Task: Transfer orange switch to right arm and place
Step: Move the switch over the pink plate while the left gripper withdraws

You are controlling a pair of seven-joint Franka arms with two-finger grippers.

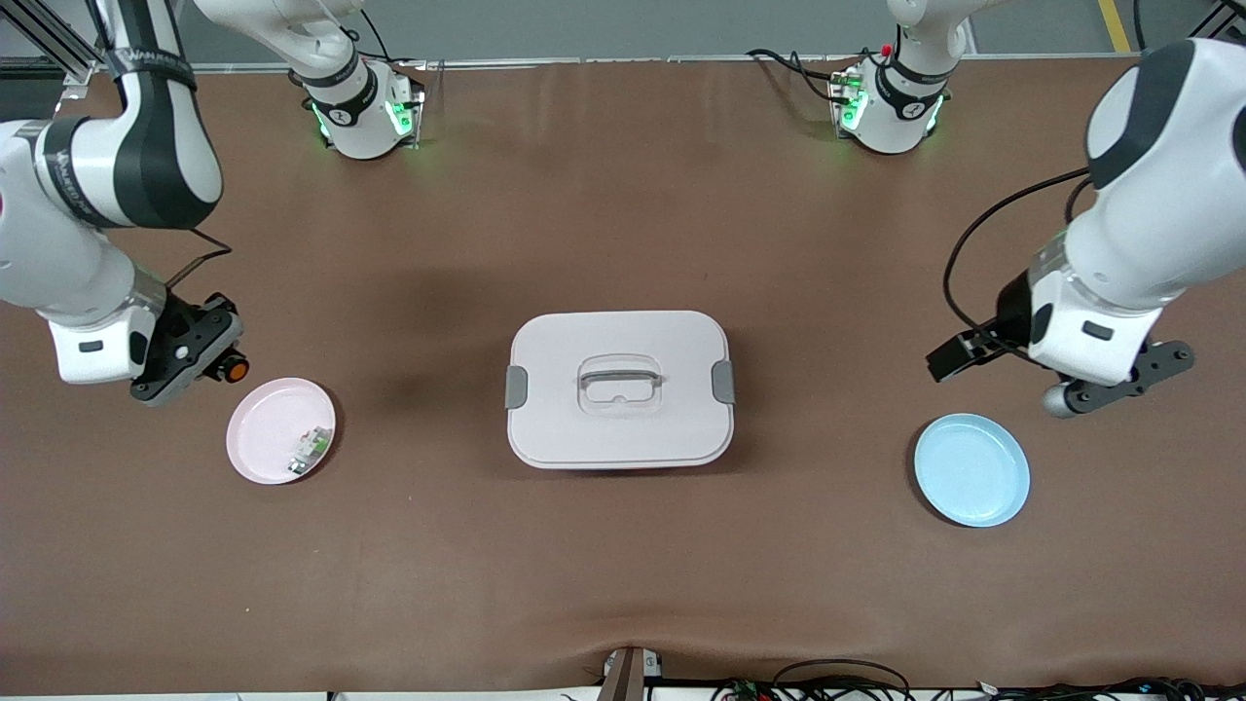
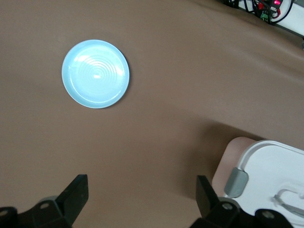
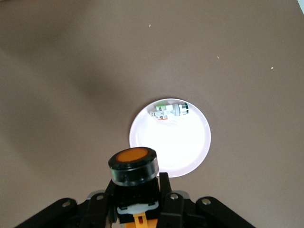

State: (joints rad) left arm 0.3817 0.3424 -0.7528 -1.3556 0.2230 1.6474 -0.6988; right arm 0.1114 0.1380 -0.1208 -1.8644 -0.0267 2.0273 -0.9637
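The right gripper (image 1: 209, 365) is clenching the orange switch (image 1: 233, 369) and holding it high in the air, still off to the side of the pink plate (image 1: 263, 438), at the right arm's end of the table. In the right wrist view the switch (image 3: 133, 167) is sitting between the two fingers with its orange cap facing outward, and the pink plate (image 3: 190, 152) is lying lower down, off to one side of it. A small green-and-white part (image 1: 310, 451) is resting in that plate, near the rim that is nearer to the front camera.

The left gripper (image 1: 1056, 375) is waiting with its jaws spread wide and nothing between them, hanging over bare table just beside the blue plate (image 1: 971, 470), at the left arm's end and well apart from the pink plate. The left wrist view is showing the blue plate (image 2: 95, 73) empty. A closed white box (image 1: 619, 388) with a handle in its lid is sitting on the brown table (image 1: 623, 584) between the two plates.

Judging by this, the handover is looking finished: the switch is in the right arm's grip and the left arm is standing clear. What is remaining is the placing itself, most likely lowering the switch onto the pink plate and letting go, since it is not yet resting on anything.
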